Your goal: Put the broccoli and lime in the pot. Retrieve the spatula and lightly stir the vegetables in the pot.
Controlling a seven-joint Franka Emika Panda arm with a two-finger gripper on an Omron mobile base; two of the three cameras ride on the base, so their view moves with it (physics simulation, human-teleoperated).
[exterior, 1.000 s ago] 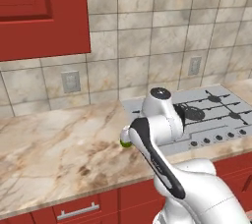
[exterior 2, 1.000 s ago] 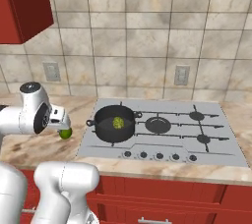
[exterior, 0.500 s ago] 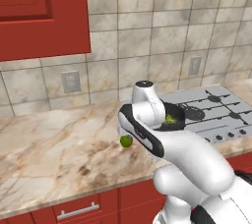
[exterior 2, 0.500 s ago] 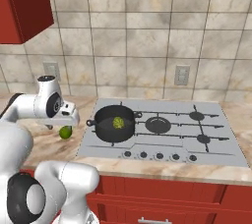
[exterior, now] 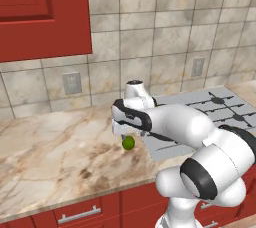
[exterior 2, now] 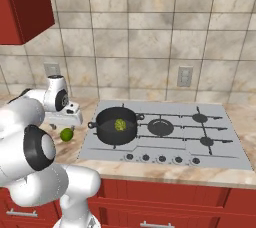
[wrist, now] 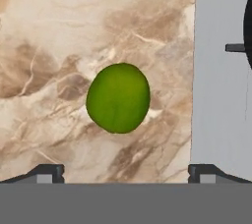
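Lime [wrist: 118,98]: on the counter [exterior: 55,157], just left of the stove. Broccoli [exterior 2: 120,125]: in the pot [exterior 2: 116,126]. Gripper [wrist: 126,171]: we hover above the lime, fingers spread, empty. Risk: a round lime rolling off if we close off-centre.

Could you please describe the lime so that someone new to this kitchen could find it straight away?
Start at the grey cooktop and go to the marble counter beside its pot end. The lime lies there alone, under the open fingers. It is smooth and round; the broccoli is lumpy and sits in the pot.
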